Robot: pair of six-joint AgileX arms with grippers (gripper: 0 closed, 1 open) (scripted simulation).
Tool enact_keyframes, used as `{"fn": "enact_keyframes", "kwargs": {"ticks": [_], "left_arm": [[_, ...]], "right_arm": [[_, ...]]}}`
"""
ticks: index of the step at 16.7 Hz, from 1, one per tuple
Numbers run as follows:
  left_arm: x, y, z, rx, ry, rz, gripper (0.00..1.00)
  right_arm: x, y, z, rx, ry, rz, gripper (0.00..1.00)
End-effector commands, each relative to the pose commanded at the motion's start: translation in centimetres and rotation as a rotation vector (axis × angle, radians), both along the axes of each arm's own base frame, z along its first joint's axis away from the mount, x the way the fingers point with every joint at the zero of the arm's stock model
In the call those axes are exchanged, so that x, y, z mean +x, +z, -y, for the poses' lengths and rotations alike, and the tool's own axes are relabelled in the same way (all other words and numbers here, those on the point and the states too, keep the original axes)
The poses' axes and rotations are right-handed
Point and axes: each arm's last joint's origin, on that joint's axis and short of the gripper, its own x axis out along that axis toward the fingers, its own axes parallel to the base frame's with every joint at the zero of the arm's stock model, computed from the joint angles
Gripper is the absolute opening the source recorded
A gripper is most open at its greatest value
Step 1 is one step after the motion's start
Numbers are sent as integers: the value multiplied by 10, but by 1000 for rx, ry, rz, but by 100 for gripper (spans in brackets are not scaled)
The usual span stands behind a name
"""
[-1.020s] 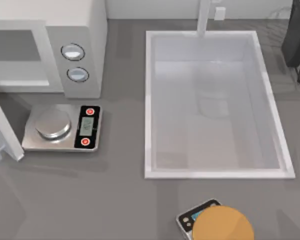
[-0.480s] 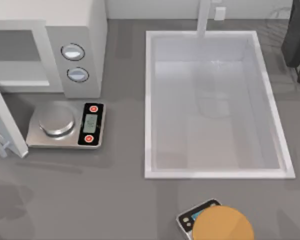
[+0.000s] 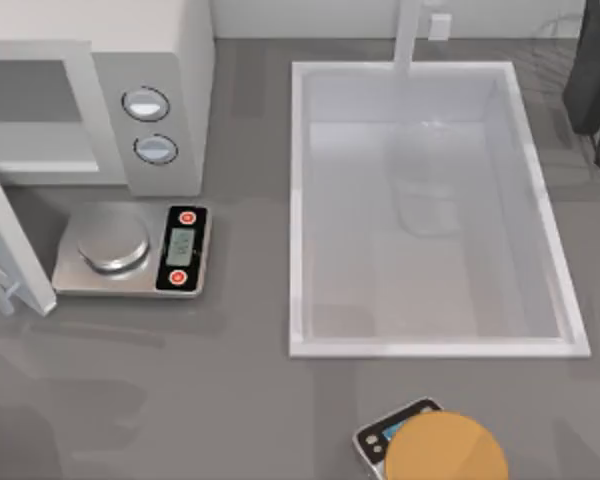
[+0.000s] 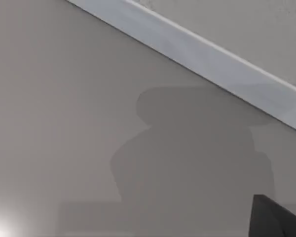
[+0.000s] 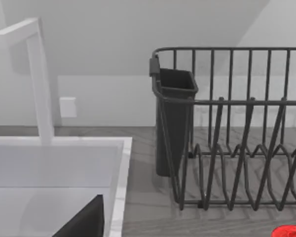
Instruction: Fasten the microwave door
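Still ajar, microwave door [image 3: 10, 250] beside scale [image 3: 130, 250]

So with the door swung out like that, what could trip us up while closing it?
1. The scale sits right in front of the microwave, beside the open door. Swinging the door shut may catch it and push it along.
2. A push near the door's hinge side would have poor leverage, so it may stop short of latching.

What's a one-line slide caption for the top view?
Microwave door swung open at table's left, silver scale before the microwave, sink at centre.
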Motion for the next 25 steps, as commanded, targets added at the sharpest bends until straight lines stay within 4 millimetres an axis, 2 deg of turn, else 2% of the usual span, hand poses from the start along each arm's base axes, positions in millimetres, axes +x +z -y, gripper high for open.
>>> {"fn": "enact_keyframes", "kwargs": {"ticks": [2,7,9,11,14,18,21,25], "left_arm": [[-6,-10,3,-21,24,-35,0],[-5,-10,3,-25,25,-38,0],[-3,-10,9,-25,32,-44,0],[-1,-10,22,-26,34,-56,0],[2,-11,56,-23,13,-68,0],[-4,-11,93,-22,7,-53,0],[-8,-10,102,-25,25,-37,0],[-7,-10,102,-27,25,-38,0]], "right_arm": [[0,0,0,0,0,0,100],[0,0,0,0,0,0,100],[0,0,0,0,0,0,100],[0,0,0,0,0,0,100],[0,0,0,0,0,0,100],[0,0,0,0,0,0,100],[0,0,0,0,0,0,100],[0,0,0,0,0,0,100]]}}
